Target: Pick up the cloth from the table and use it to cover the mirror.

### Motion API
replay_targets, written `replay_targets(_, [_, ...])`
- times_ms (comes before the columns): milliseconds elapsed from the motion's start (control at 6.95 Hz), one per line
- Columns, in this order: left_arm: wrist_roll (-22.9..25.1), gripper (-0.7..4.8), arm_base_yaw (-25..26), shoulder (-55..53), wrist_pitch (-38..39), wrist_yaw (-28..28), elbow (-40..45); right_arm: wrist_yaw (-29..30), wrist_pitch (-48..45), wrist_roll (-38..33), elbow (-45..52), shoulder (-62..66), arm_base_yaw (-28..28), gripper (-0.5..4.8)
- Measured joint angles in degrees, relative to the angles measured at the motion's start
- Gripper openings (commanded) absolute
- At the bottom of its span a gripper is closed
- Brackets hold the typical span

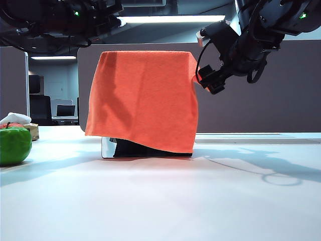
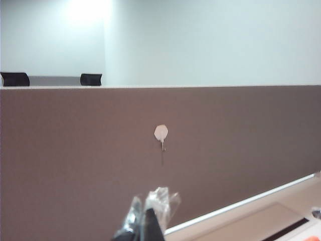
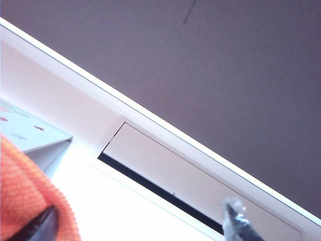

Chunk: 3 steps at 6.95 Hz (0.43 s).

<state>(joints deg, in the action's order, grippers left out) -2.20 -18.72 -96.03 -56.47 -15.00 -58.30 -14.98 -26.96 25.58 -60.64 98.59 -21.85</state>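
Observation:
The orange cloth hangs over the mirror and hides nearly all of it. Only the mirror's lower left corner and dark stand base show under the hem, on the white table. My right gripper hovers at the cloth's upper right corner. In the right wrist view the right gripper is open wide, and a fold of cloth lies against one finger. My left gripper is shut on nothing and faces the partition, its arm high at the exterior view's top left.
A green round object and a small white cloth lump sit at the table's left edge. The grey-brown partition panel stands behind the table, with a small white hook on it.

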Motion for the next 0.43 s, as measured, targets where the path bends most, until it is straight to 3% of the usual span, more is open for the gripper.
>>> replay_targets(288, [0.0, -0.06, 0.0, 0.0, 1.1, 0.0, 0.0, 1.7, 2.6, 0.0, 0.0, 0.0, 0.0, 4.79])
replay_targets(432, [0.0, -0.06, 0.0, 0.0, 2.8, 0.0, 0.0, 2.3, 8.9, 0.0, 0.0, 0.0, 0.0, 4.79])
